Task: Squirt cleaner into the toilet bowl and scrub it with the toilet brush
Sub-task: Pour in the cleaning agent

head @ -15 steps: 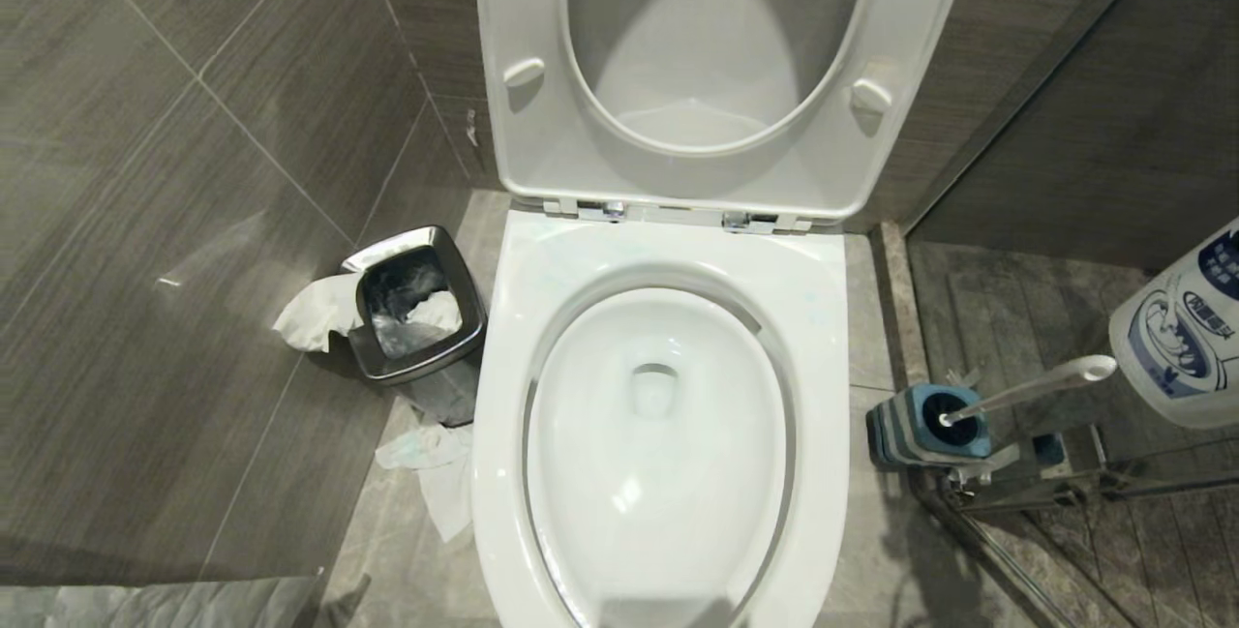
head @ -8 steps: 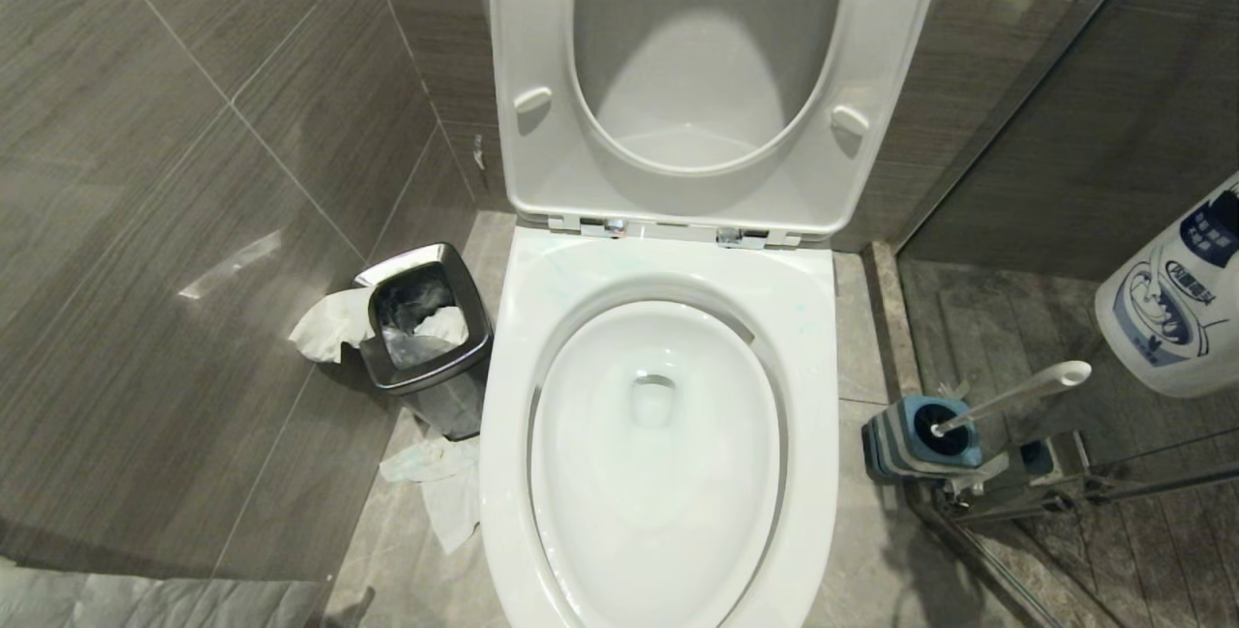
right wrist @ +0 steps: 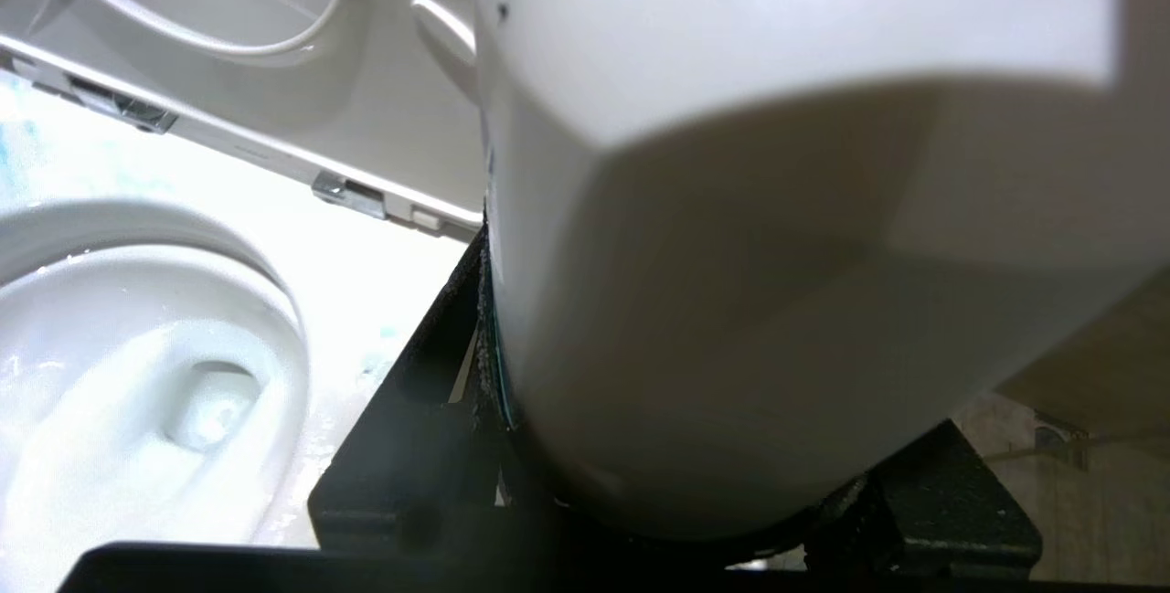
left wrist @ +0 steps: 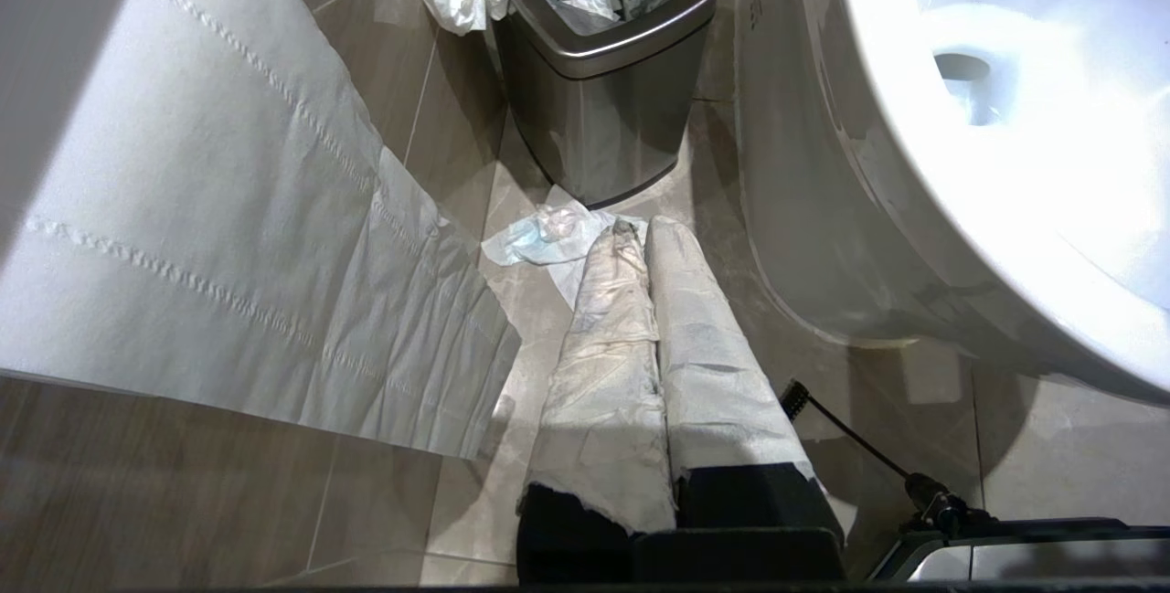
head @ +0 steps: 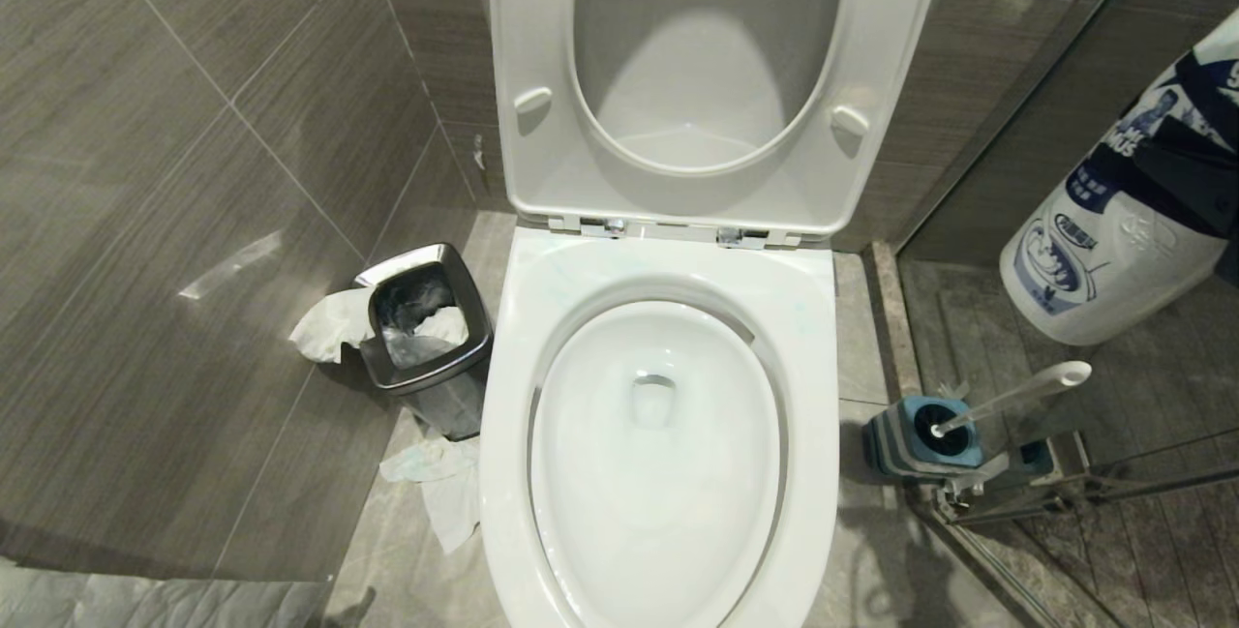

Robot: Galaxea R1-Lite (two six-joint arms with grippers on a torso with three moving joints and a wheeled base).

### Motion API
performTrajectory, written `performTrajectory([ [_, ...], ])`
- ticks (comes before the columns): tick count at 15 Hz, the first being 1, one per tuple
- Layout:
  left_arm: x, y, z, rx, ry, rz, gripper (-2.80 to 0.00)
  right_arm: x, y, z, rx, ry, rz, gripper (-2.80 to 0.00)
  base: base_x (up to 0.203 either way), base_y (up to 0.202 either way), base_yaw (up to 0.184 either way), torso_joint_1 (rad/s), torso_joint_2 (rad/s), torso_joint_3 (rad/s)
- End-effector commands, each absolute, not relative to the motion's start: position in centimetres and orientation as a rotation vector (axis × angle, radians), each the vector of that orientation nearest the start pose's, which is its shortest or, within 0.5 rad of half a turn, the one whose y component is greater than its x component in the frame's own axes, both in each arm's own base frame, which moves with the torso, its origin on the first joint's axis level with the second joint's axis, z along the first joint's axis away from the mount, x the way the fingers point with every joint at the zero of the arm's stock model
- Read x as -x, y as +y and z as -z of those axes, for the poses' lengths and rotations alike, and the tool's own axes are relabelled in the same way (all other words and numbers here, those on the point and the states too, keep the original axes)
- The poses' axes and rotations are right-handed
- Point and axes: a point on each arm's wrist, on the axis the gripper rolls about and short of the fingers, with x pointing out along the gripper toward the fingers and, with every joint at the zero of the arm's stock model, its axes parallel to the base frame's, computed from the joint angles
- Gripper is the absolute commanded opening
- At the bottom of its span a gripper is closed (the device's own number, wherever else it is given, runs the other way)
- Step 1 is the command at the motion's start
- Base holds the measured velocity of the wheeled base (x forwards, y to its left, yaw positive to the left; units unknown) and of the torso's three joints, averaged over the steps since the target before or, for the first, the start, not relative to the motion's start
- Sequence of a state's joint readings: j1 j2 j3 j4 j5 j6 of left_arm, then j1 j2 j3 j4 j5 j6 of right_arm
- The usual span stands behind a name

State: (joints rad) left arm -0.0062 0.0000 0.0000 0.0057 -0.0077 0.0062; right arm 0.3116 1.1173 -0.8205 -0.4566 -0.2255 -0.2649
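To the right of the glossy white ceramic toilet bowl, your right gripper has carried the white plastic cleaner bottle with the blue printed label higher and closer in; its black fingers are clamped around the bottle's body, base tilted down toward the floor. The bottle now hangs above the long slim white-handled toilet brush, which stands in its square grey-and-blue holder just right of the bowl. I judge you are bringing the bottle over for the squirt; the nozzle is out of view, so I cannot tell where it points.

Against the earliest frame, more of the label shows and the bottle sits further up. The whole scene also slid down and slightly sideways then, which is the camera moving, not the toilet. Faint turquoise cleaner streaks tint the rim behind the bowl.

Left of the bowl, your left gripper is parked low near the square steel waste bin, its paper-wrapped fingers pressed together, holding nothing.
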Motion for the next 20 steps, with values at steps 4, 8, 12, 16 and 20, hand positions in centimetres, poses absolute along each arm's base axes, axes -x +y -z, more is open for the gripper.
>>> performTrajectory([
  [4, 2.3, 0.0, -7.4, -0.006, 0.008, 0.014, -2.80, -17.7, 8.9, -29.6, 0.269, -0.075, -0.072, -2.80, 0.000, 0.000, 0.000, 0.000, 0.00, 0.000],
  [8, 2.3, 0.0, -7.4, -0.006, 0.008, 0.013, -2.80, -18.6, 11.8, -29.4, 0.290, -0.046, -0.072, -2.80, 0.000, 0.000, 0.000, 0.000, 0.00, 0.000],
  [12, 2.3, 0.0, -7.4, -0.006, 0.008, 0.014, -2.80, -18.8, 14.4, -29.5, 0.293, -0.039, -0.084, -2.80, 0.000, 0.000, 0.000, 0.000, 0.00, 0.000],
  [16, 2.3, 0.0, -7.4, -0.006, 0.008, 0.012, -2.80, -19.1, 15.7, -29.1, 0.374, -0.021, -0.068, -2.80, 0.000, 0.000, 0.000, 0.000, 0.00, 0.000],
  [20, 2.3, 0.0, -7.4, -0.006, 0.008, 0.012, -2.80, -19.5, 16.2, -28.5, 0.541, -0.007, -0.066, -2.80, 0.000, 0.000, 0.000, 0.000, 0.00, 0.000],
])
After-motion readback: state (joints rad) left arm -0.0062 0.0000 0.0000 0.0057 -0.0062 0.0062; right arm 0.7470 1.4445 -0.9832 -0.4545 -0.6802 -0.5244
